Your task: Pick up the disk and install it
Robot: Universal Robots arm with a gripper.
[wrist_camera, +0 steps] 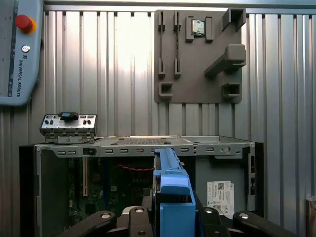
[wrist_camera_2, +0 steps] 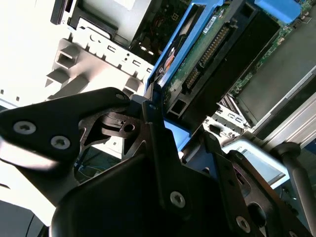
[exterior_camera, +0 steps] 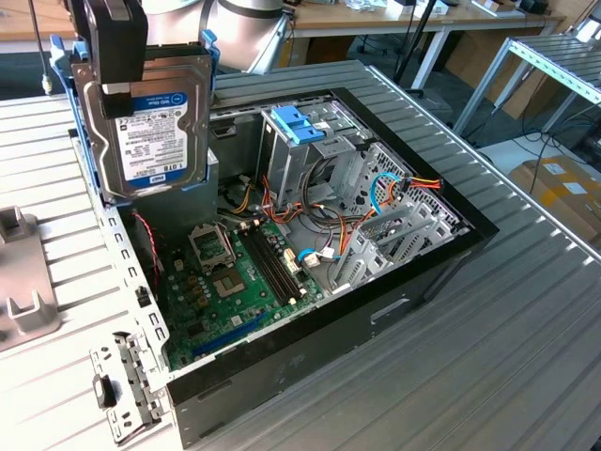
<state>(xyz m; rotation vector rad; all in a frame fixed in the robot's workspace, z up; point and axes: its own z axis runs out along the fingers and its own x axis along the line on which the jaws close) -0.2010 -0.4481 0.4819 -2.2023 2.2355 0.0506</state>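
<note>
Fixture plate (exterior_camera: 21,282), grey and moulded, lies outside the open case (exterior_camera: 310,366) on the exterior view's left. A small metal bracket (exterior_camera: 122,390) rests just beside the case's near corner on that side.

Above the case's far corner on the same side hangs the disk (exterior_camera: 155,117). It is held upright with its long axis close to vertical and leaning a little, and its white-labelled flat face is turned toward the exterior camera. The blue carrier (exterior_camera: 209,85) frames its long edges.

The gripper (exterior_camera: 122,94) is clamped on the disk's upper end, across its thin dimension. One black finger lies over the label face, the other is hidden behind the drive, and the arm above is cut off by the picture's edge. In the first wrist view the disk (wrist_camera: 173,190) shows edge-on between the closed fingers of the gripper (wrist_camera: 173,219), over the case's rim (wrist_camera: 148,148). In the second wrist view the green circuit-board underside of the disk (wrist_camera_2: 207,54) shows, with the gripper's black body covering its nearer end.

Inside the case, the motherboard (exterior_camera: 225,282) lies on the floor below the disk. Toward the exterior view's right stands the drive cage (exterior_camera: 315,155) with a blue latch (exterior_camera: 296,122) on top. Beyond it are tangled cables (exterior_camera: 394,188), whose ends are hard to follow.

The ribbed table (exterior_camera: 526,357) runs past the case on the right.
</note>
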